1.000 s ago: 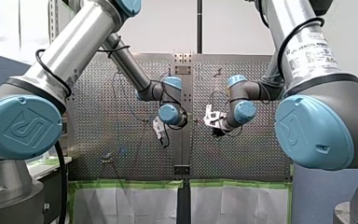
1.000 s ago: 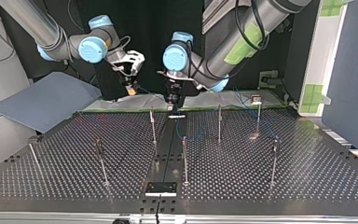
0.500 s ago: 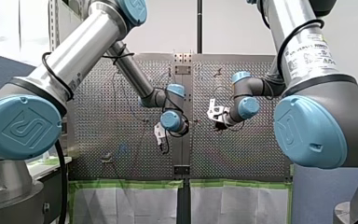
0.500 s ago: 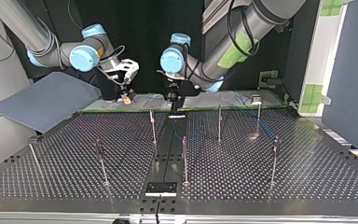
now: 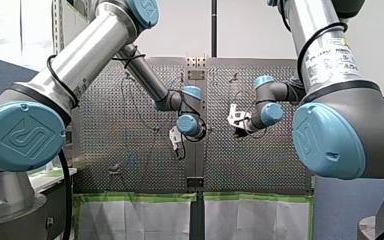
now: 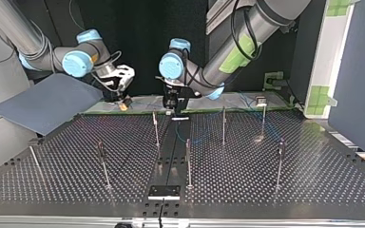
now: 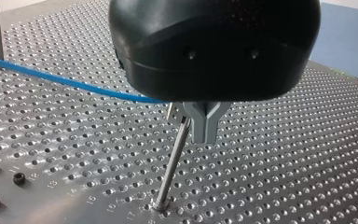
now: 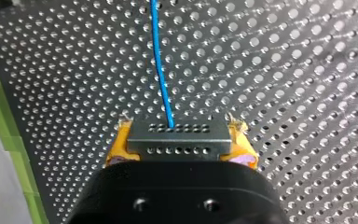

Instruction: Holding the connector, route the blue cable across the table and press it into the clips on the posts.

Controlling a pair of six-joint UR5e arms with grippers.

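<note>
My right end effector (image 8: 181, 147) is clamped by its yellow pads (image 8: 116, 150) on the dark connector (image 8: 177, 137), from which the blue cable (image 8: 161, 65) runs ahead over the perforated worktop (image 8: 284, 70), while my left end effector (image 7: 205, 133) is pinched closed beside a post (image 7: 172, 163), the cable reaching it.

Blue cable (image 7: 65, 81) ducks behind the black housing of my left gripper (image 7: 204, 134), so no telling if it's gripped. In the right wrist view the connector (image 8: 177, 138) covers most of the yellow pads (image 8: 116, 150) on my right gripper (image 8: 179, 145), and the cable runs off the edge.
</note>
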